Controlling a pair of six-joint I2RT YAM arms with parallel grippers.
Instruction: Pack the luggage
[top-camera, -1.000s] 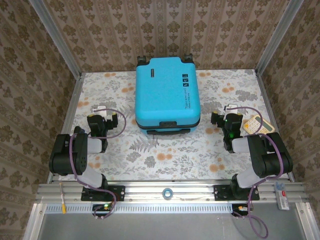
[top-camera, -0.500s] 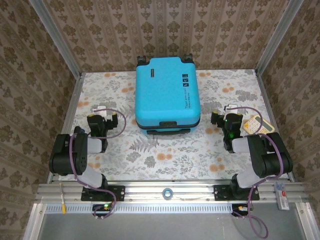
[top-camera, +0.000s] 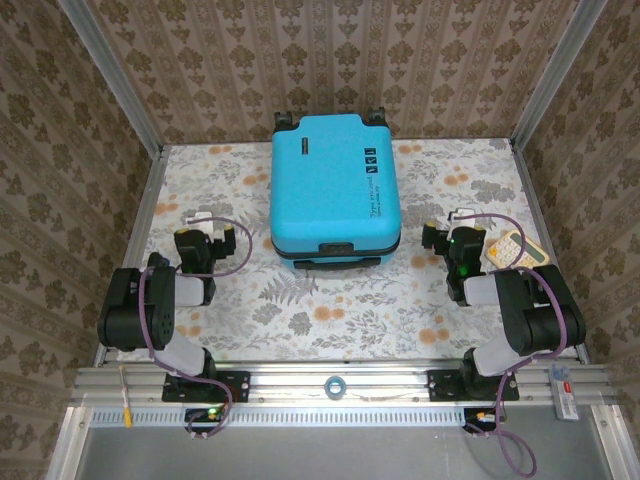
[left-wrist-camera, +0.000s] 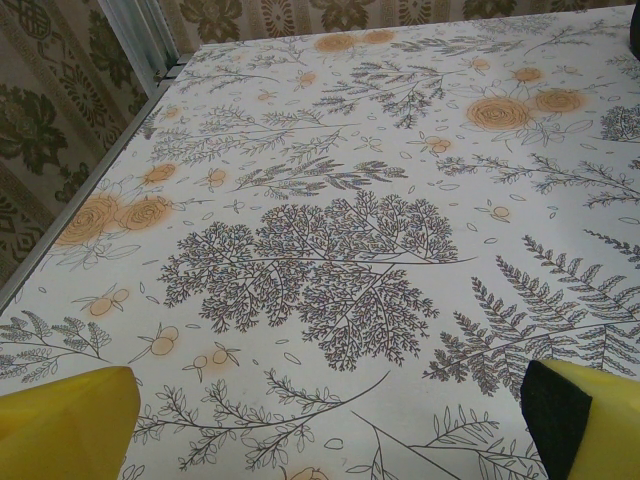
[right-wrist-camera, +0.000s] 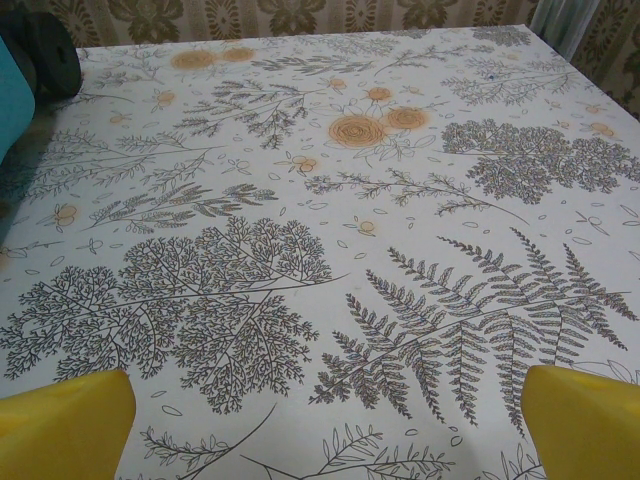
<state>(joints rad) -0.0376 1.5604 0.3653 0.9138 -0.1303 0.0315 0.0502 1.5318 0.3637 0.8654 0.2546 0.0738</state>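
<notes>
The luggage (top-camera: 335, 185) is a turquoise hard-shell suitcase lying flat and closed at the back middle of the floral table. Its black handle (top-camera: 338, 250) faces the arms and its black wheels (top-camera: 285, 119) point to the back wall. My left gripper (top-camera: 205, 232) rests low to the left of the case, open, with bare tablecloth between its yellow fingertips (left-wrist-camera: 65, 425). To the right of the case my right gripper (top-camera: 452, 234) is open too, with nothing between its fingertips (right-wrist-camera: 585, 420). The right wrist view catches the luggage's turquoise edge (right-wrist-camera: 12, 95) and a wheel (right-wrist-camera: 50, 55) at far left.
A small yellowish calculator-like item (top-camera: 515, 248) lies by the table's right edge, beside the right arm. A tape roll (top-camera: 335, 385) and a white item (top-camera: 563, 385) sit on the front rail. Metal frame posts (top-camera: 110, 75) and patterned walls close in the sides and back.
</notes>
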